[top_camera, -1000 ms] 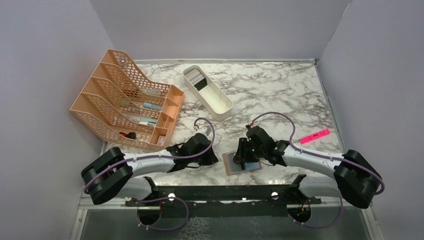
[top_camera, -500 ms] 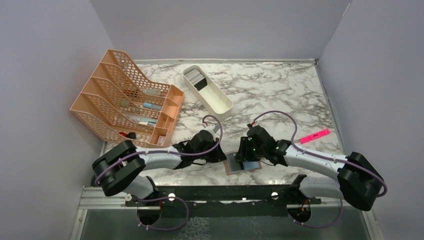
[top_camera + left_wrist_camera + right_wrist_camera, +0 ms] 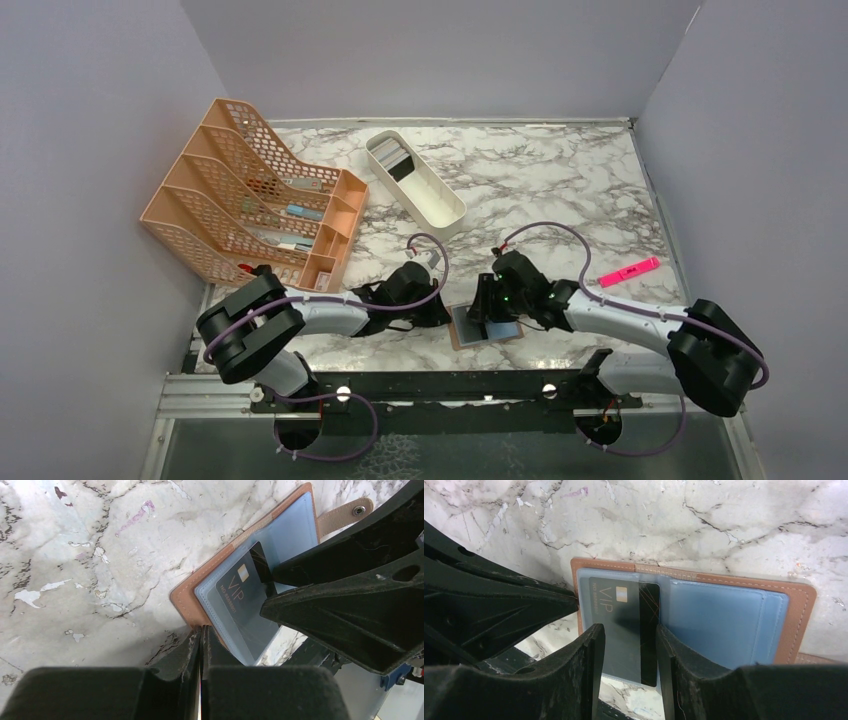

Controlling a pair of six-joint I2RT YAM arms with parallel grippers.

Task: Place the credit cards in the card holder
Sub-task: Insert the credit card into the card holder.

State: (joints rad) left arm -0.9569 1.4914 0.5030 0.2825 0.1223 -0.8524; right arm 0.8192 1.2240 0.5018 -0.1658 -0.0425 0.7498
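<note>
Progress: one black card (image 3: 624, 620) lay partly under the clear sleeve of the open card holder (image 3: 794, 610), not judged seated | right gripper (image 3: 628, 630): fingers apart, straddling that card | left gripper (image 3: 200, 632): fingers together, tips at the holder's edge | remaining: other cards (image 3: 395, 160) in white tray (image 3: 440, 205), well beyond both grippers
</note>
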